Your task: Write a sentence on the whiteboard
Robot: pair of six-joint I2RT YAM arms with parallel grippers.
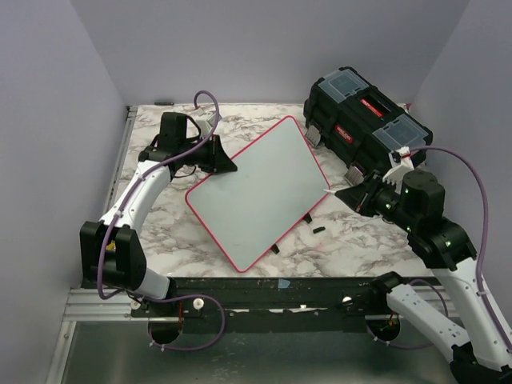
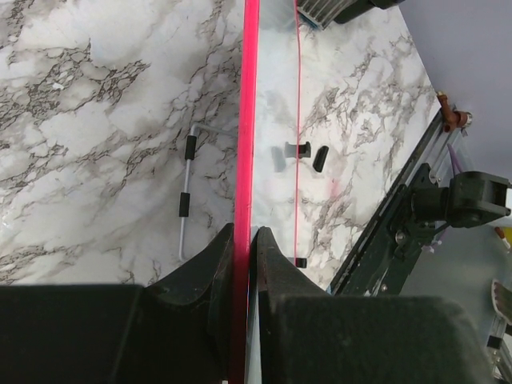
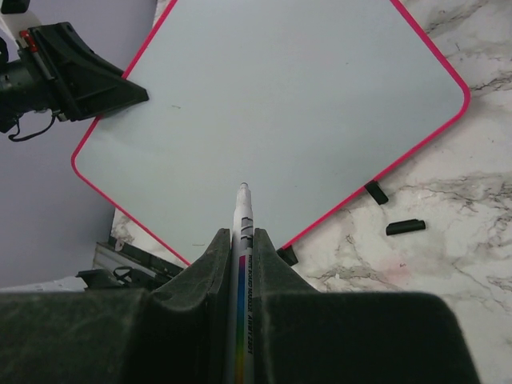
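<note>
The right gripper (image 3: 240, 234) squeezes a marker (image 3: 242, 206), its tip pointing at the whiteboard (image 3: 272, 104) from 3 o'clock. The whiteboard sits mid-table, turned cornerwise. At its 10 o'clock edge the left gripper (image 2: 242, 234) pinches it tight. Farther, at 1 o'clock, sits a black toolbox (image 1: 364, 120).

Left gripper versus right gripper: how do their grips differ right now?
The left gripper is shut on the whiteboard's red rim; the right gripper is shut on a marker pointed at the board. The left gripper sits at the board's left edge, the right gripper by its right corner. Both are shut.
</note>
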